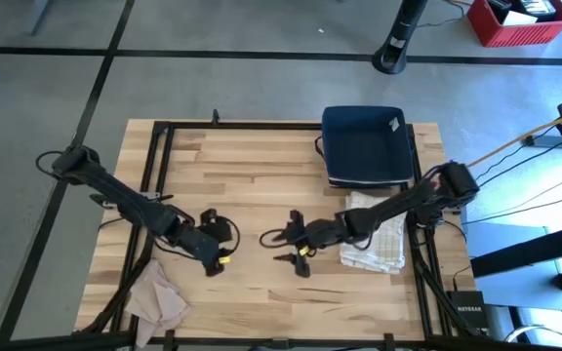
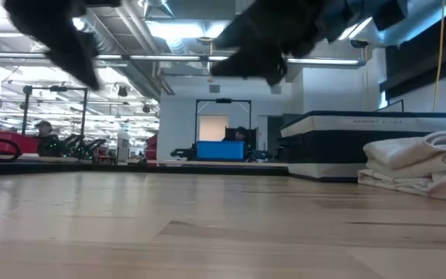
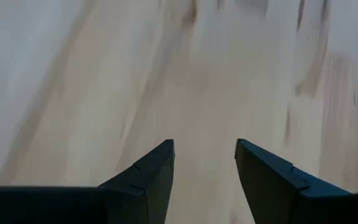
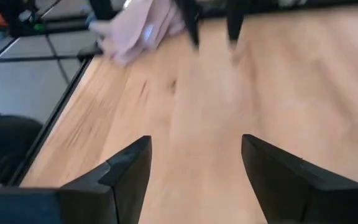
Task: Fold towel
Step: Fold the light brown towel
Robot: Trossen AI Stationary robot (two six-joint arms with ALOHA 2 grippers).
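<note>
From above, the left gripper (image 1: 213, 255) and the right gripper (image 1: 296, 255) are seen over the bare middle of the wooden table (image 1: 252, 166), while a folded white towel (image 1: 377, 234) lies at the table's right side just in front of a dark blue bin (image 1: 364, 144), and a crumpled beige cloth (image 1: 156, 297) is found at the front left corner. At table height, the folded towel (image 2: 420, 167) is shown resting on the boards at the right, with both arms blurred overhead. In the left wrist view the left fingers (image 3: 148, 180) are spread over bare wood with nothing between them, and in the right wrist view the right fingers (image 4: 129, 171) are likewise held wide and empty, the beige cloth (image 4: 135, 28) being visible beyond.
</note>
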